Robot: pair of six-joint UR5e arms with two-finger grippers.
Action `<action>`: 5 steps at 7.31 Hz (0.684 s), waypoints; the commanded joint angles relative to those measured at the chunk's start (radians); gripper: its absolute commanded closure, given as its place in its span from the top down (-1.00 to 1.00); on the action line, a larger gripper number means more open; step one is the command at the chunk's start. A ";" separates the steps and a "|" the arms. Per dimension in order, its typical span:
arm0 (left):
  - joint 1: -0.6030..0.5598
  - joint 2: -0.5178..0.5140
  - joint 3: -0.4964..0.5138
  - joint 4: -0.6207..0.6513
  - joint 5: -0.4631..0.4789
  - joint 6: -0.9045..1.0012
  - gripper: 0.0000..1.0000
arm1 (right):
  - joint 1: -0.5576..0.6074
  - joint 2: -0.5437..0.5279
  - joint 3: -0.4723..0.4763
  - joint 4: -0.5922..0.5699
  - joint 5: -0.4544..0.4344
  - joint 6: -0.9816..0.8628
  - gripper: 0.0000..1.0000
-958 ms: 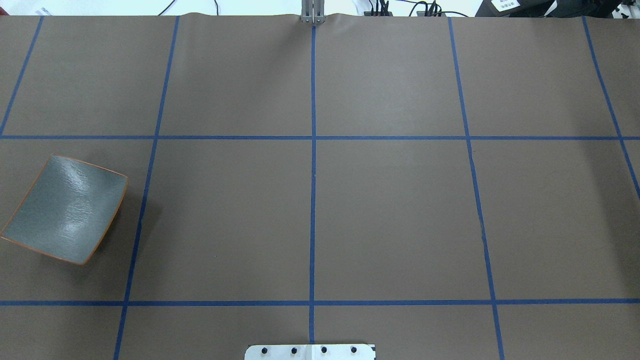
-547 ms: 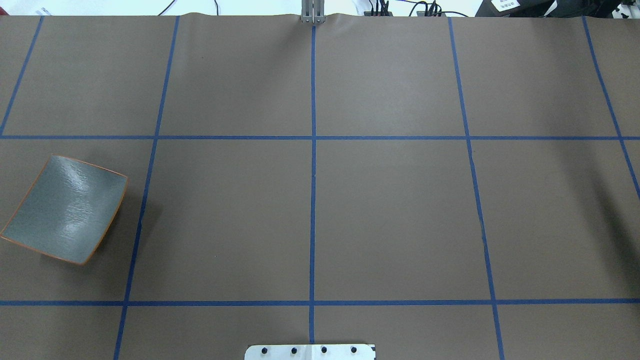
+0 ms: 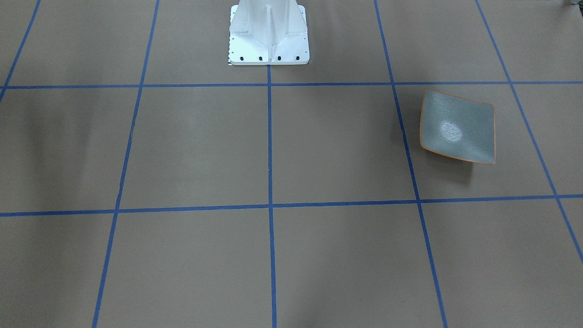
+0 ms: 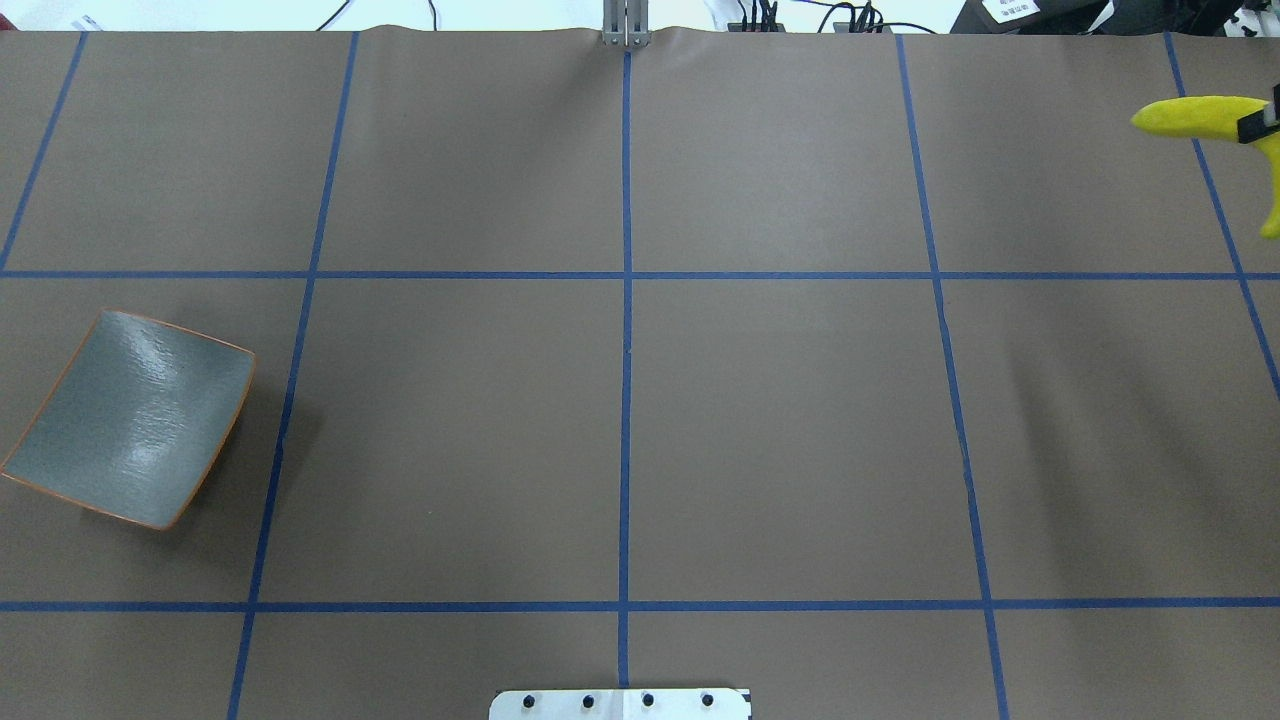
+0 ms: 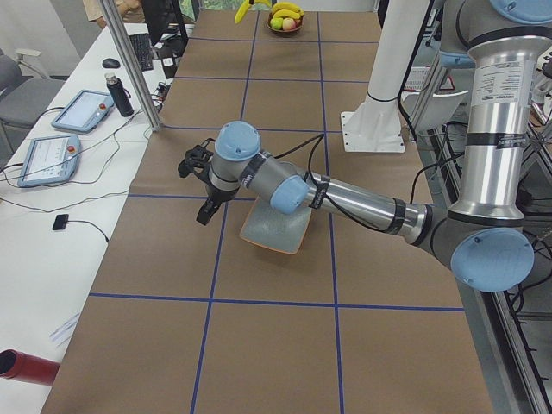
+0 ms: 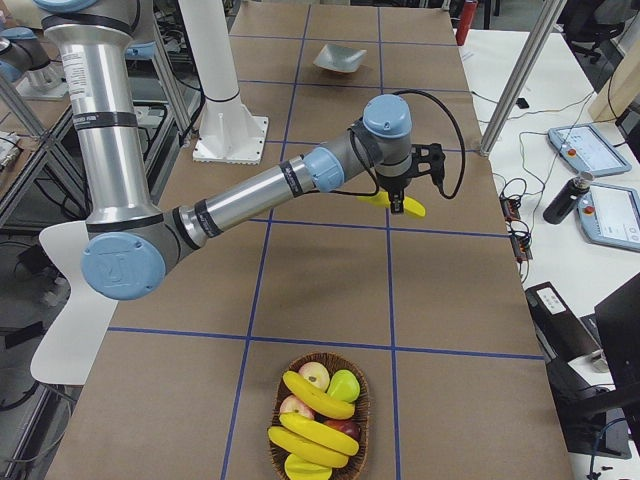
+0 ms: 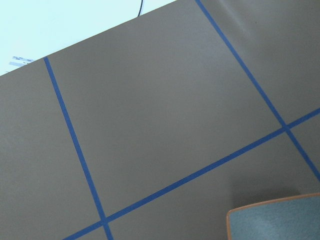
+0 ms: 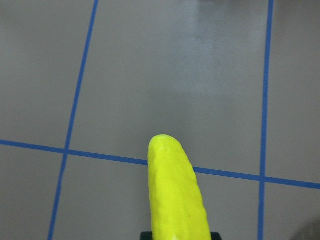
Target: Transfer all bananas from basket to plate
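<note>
The table (image 4: 780,400), brown with a blue tape grid, fills the overhead view. The right arm (image 6: 250,190) reaches out over its 3 o'clock side, and the left arm (image 5: 354,198) stretches toward 9 o'clock. The basket (image 6: 325,356) sits at the table's far 3 o'clock end, outside the overhead view. It holds what look like 3 bananas (image 6: 318,395) among other fruit (image 6: 343,385). The plate (image 4: 130,420) lies flat near 8 o'clock, its grey-blue face bare.

1 held banana (image 4: 1190,115) hangs in the air at 2 o'clock of the overhead view, above the table and well apart from the plate. The right gripper (image 6: 399,204) is clamped on it, pinching it partway along. The left gripper (image 5: 205,216) hangs above the table just beside the plate. Only the side view shows it, so I cannot tell whether its fingers are apart or together.
</note>
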 commanded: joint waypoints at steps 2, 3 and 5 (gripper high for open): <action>0.197 -0.068 0.000 -0.228 -0.041 -0.268 1.00 | -0.313 0.177 0.022 0.224 -0.259 0.615 -1.00; 0.233 -0.100 -0.005 -0.236 -0.041 -0.348 1.00 | -0.415 0.242 0.022 0.224 -0.376 0.729 -1.00; 0.320 -0.168 -0.002 -0.334 -0.041 -0.578 1.00 | -0.635 0.325 0.033 0.215 -0.661 0.912 -1.00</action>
